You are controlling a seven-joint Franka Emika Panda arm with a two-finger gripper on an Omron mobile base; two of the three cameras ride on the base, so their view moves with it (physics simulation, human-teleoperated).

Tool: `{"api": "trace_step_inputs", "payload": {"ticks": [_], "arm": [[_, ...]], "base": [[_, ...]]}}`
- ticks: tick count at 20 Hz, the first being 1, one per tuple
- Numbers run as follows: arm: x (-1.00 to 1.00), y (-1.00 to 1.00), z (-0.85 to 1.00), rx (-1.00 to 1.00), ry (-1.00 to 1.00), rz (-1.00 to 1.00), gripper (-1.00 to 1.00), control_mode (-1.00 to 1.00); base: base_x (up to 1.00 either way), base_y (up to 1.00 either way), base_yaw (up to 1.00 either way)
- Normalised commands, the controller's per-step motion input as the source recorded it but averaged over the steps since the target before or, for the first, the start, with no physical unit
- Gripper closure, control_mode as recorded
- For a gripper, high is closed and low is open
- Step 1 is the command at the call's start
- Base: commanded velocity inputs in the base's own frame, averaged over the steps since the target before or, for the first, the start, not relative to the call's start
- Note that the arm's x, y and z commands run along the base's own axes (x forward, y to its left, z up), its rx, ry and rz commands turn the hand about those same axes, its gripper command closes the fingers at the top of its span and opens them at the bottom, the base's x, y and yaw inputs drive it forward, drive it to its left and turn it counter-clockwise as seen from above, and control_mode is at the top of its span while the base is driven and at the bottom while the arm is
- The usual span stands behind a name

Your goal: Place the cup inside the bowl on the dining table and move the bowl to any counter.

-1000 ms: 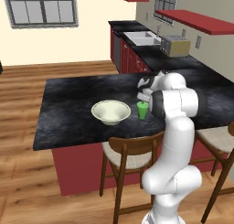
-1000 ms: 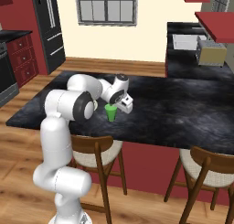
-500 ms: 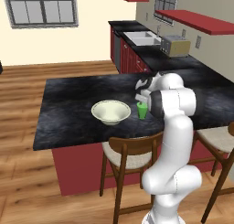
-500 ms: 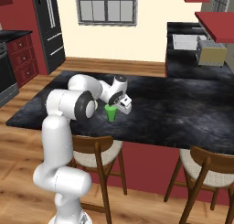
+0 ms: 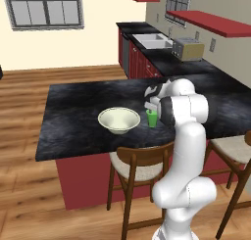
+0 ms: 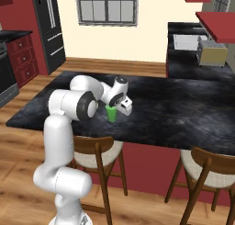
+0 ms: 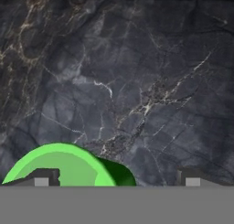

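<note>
A dark marbled table [image 5: 73, 121] on a red base runs across the room. Going left to right in the left base view: the cream bowl [image 5: 119, 120] sits upright on the near half of the top, then the green cup [image 5: 152, 118] stands upright just beside it at the bowl's 3 o'clock, the two apart. Right over the cup hangs the white arm's gripper [image 5: 151, 106], fingers spread wide and holding nothing.

From the hand camera, the cup [image 7: 64, 166] shows at about 7 o'clock, its wall between the two tips (the left one over the cup's mouth, the right one outside).

The step in hand looks like reaching for the cup. To do it well, I would judge the hand should stay in line, with one finger inside the cup and one outside, and close on the wall; closing now should pinch it.

For room: in the right base view the cup [image 6: 111, 113] stands near the table's front edge, with wooden chairs [image 6: 97, 157] tucked under that edge. Bare stone lies between cup and bowl, so the short carry toward 9 o'clock seems clear. Beyond the table at 1 o'clock, the counter [image 5: 169, 62] holds a sink [image 5: 149, 39] and a toaster [image 5: 188, 49].
</note>
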Motion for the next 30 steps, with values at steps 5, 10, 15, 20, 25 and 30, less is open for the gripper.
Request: {"api": "trace_step_inputs", "payload": {"ticks": [5, 10, 15, 20, 25, 30], "arm": [[0.00, 0.00, 0.00, 0.00, 0.00, 0.00, -1.00, -1.00], [0.00, 0.00, 0.00, 0.00, 0.00, 0.00, 1.00, -1.00], [0.00, 0.00, 0.00, 0.00, 0.00, 0.00, 1.00, -1.00], [0.00, 0.00, 0.00, 0.00, 0.00, 0.00, 1.00, -1.00], [0.00, 0.01, 0.03, 0.00, 0.00, 0.00, 1.00, -1.00], [-0.07, 0.01, 0.22, 0.00, 0.00, 0.00, 1.00, -1.00]], "base": [[0.00, 0.00, 0.00], [0.00, 0.00, 0.00], [0.00, 0.00, 0.00], [0.00, 0.00, 0.00], [0.00, 0.00, 0.00], [0.00, 0.00, 0.00]]}}
